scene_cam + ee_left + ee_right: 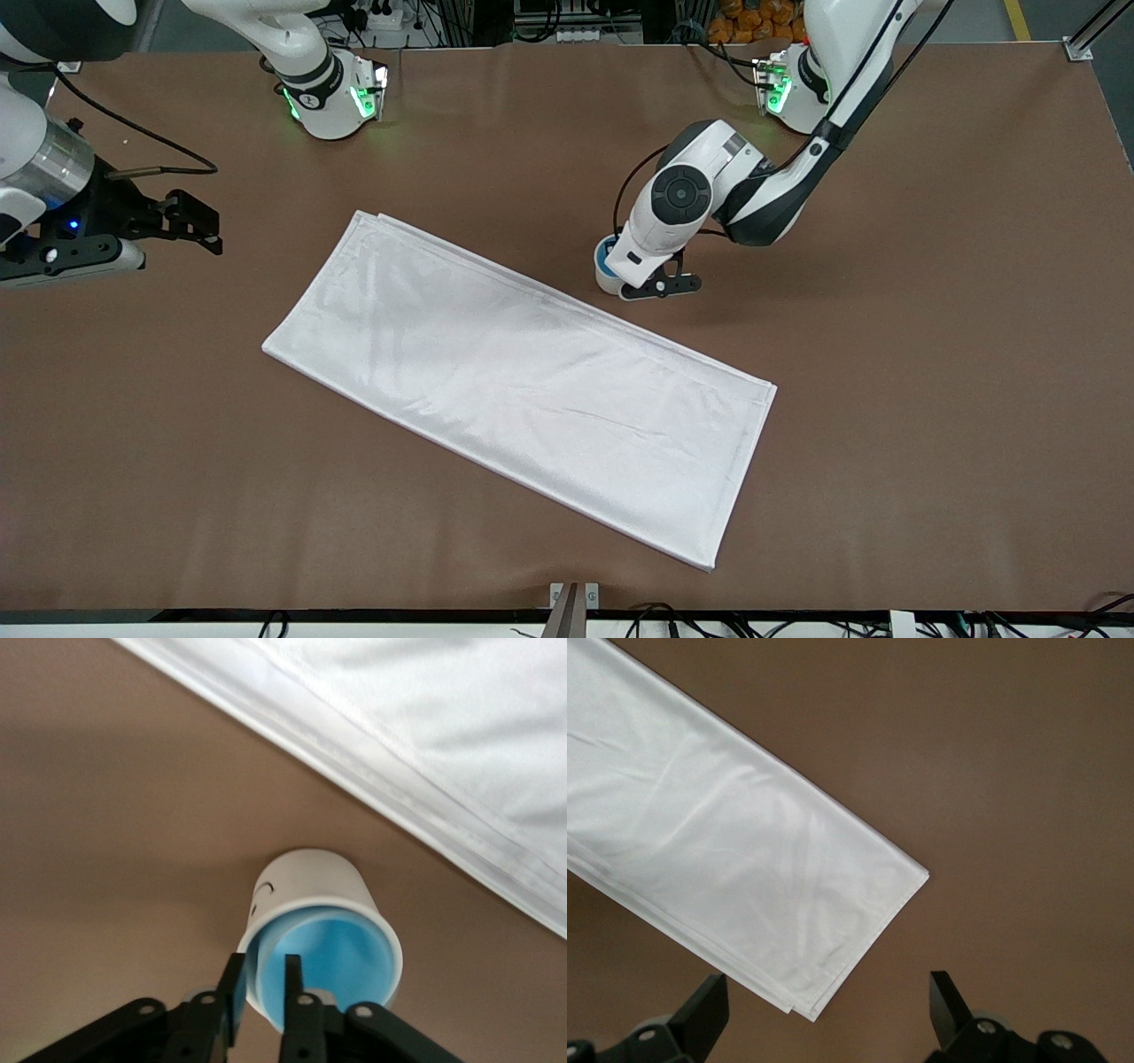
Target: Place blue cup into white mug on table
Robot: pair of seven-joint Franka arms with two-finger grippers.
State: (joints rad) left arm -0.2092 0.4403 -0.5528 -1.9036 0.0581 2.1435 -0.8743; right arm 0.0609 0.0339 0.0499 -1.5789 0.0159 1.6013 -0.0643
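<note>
The left arm reached down from its base toward the middle of the brown matte table (930, 354), wrist bent steeply. Its black two-finger left gripper (262, 992) had its fingers (234, 997) opening at the rim of the small bright-blue plastic cup (332, 957). The right arm waited at its own end of the table, its black right gripper (828, 1014) spread wide above the surface.

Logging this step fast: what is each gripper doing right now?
Left gripper: letting go of the blue cup, inside the white mug.
Right gripper: open, holding nothing, waiting over the table.
</note>
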